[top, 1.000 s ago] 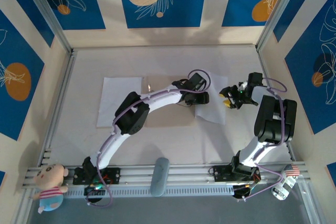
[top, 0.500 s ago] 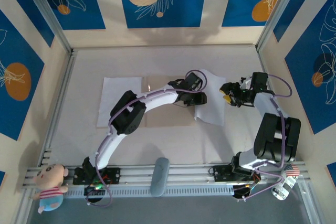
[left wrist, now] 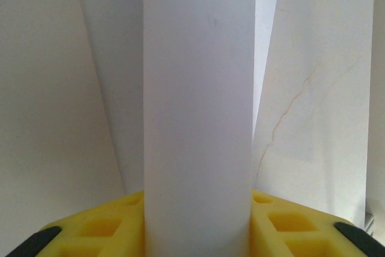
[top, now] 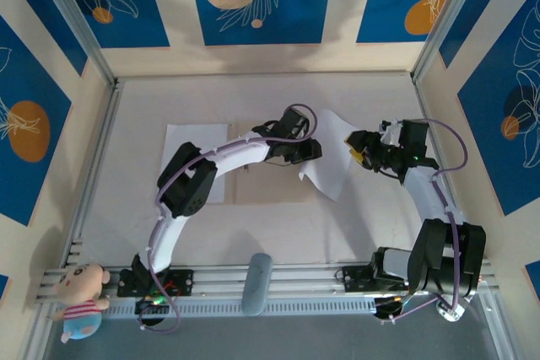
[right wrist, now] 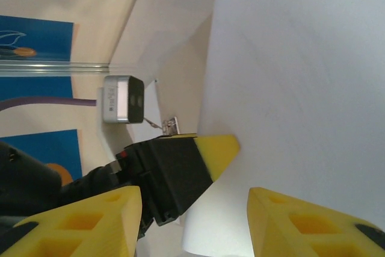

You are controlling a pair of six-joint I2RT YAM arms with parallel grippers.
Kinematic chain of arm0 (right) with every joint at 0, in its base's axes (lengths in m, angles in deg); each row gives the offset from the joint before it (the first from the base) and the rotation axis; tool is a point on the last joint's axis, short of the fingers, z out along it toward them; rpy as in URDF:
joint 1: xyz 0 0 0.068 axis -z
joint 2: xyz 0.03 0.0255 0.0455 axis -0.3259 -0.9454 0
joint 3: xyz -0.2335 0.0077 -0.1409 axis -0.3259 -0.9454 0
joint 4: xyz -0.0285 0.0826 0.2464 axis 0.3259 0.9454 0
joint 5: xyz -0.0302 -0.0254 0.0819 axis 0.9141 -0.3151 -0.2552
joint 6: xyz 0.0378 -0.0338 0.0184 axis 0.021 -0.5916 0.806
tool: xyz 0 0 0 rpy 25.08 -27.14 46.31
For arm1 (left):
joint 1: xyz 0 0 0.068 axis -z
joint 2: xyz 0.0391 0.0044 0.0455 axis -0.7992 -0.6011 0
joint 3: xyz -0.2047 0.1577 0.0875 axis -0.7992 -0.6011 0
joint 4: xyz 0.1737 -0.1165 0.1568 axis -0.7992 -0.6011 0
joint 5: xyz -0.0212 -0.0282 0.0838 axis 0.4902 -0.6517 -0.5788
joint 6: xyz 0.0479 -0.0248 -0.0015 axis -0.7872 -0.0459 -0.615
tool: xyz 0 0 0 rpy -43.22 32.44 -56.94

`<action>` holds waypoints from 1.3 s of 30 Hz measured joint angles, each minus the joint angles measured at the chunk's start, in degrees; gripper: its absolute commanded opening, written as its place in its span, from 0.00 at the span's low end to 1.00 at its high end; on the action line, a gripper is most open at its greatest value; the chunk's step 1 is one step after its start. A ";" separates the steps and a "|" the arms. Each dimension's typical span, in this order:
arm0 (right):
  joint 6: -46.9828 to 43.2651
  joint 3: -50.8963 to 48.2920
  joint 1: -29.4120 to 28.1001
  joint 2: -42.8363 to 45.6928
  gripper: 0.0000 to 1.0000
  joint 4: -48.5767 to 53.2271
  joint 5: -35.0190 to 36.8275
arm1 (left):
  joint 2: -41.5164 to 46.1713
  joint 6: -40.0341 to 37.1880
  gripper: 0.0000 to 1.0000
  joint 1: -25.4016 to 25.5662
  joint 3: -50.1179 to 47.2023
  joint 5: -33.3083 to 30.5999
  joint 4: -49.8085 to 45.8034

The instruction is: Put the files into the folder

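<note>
Files: two plain white sheets; the flat sheet [top: 187,153] lies on the folder's left half, left of centre, and the lifted sheet [top: 327,166] [left wrist: 198,118] [right wrist: 301,88] bows up off the surface right of centre.
Folder [top: 261,187]: tan card, open flat at mid-table; flat sheet lies on its left half, lifted sheet overhangs its right edge.
Left gripper [top: 304,151] [left wrist: 197,209]: yellow jaws pinched on a fold of the lifted sheet, which fills the gap between them.
Right gripper [top: 361,147] [right wrist: 192,206]: jaws parted, holding nothing, just right of the lifted sheet.
</note>
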 measured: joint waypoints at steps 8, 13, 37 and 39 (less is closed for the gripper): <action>6.49 -3.65 0.02 1.05 0.54 -6.88 -5.66 | 5.25 1.88 0.35 -2.75 -5.55 2.95 1.99; 12.07 -6.86 0.09 0.98 0.55 -13.31 -8.72 | 8.83 2.54 0.34 -4.59 -8.07 4.42 2.64; 30.38 -15.82 -2.84 -0.35 0.60 -41.38 -11.41 | 23.12 4.76 0.34 -7.52 -11.47 9.77 4.46; 31.12 -16.22 -3.34 0.66 0.61 -43.87 -11.21 | 24.28 5.09 0.34 -7.52 -11.47 10.34 4.61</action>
